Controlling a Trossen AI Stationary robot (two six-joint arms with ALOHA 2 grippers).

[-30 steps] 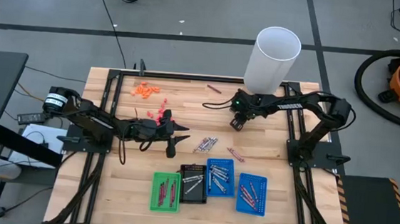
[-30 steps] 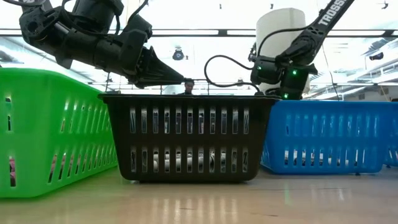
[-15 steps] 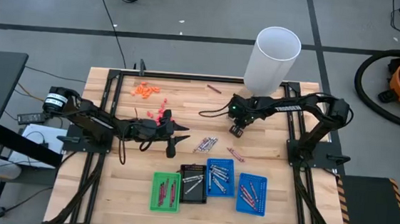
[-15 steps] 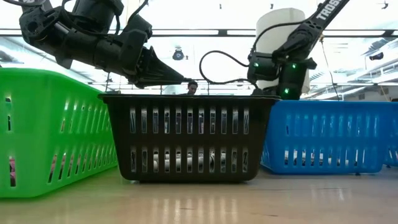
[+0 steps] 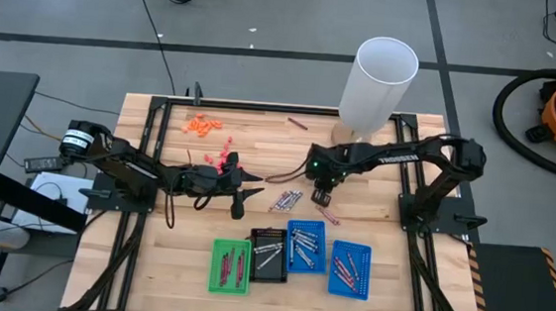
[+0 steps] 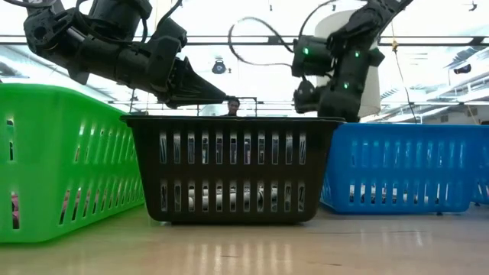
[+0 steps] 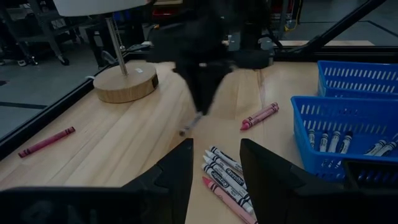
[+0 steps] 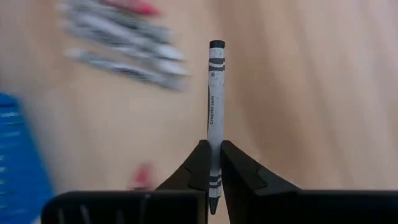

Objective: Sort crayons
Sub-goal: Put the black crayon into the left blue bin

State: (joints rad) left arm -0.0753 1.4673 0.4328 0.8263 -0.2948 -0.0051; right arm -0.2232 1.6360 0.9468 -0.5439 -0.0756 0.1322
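Observation:
My right gripper [image 5: 320,192] hangs over the middle of the table, shut on a silvery grey crayon [image 8: 214,93]; the left wrist view also shows this crayon [image 7: 190,123] under the dark fingers. A loose pile of crayons [image 5: 287,199] lies flat on the wood just left of it, and a red crayon [image 5: 328,215] lies nearer. My left gripper [image 7: 216,146] is open and level, pointing at the pile from the table's left with nothing between its fingers. Crayons also lie in the green tray [image 5: 230,267], the black tray [image 5: 268,254] and two blue trays [image 5: 306,247]. My right gripper pinches one end of the grey crayon [image 8: 214,163] between its two fingers. The fingers come from above, pointing steeply down, and lie along the crayon. The rest of the crayon sticks out beyond the fingertips and hangs tilted, clear of the wood [image 7: 184,131].
A tall white cylinder [image 5: 378,84] on a round wooden base stands at the far right. A maroon crayon [image 5: 297,122] lies near the far edge. Tiny orange bits [image 5: 203,124] and pink-red bits [image 5: 223,158] lie far left. A second blue tray [image 5: 349,270] sits near right.
My right gripper has swung from beside the white cylinder's base toward the table's near edge and a little left, up to the crayon pile. It has risen slightly and tipped to point more steeply down.

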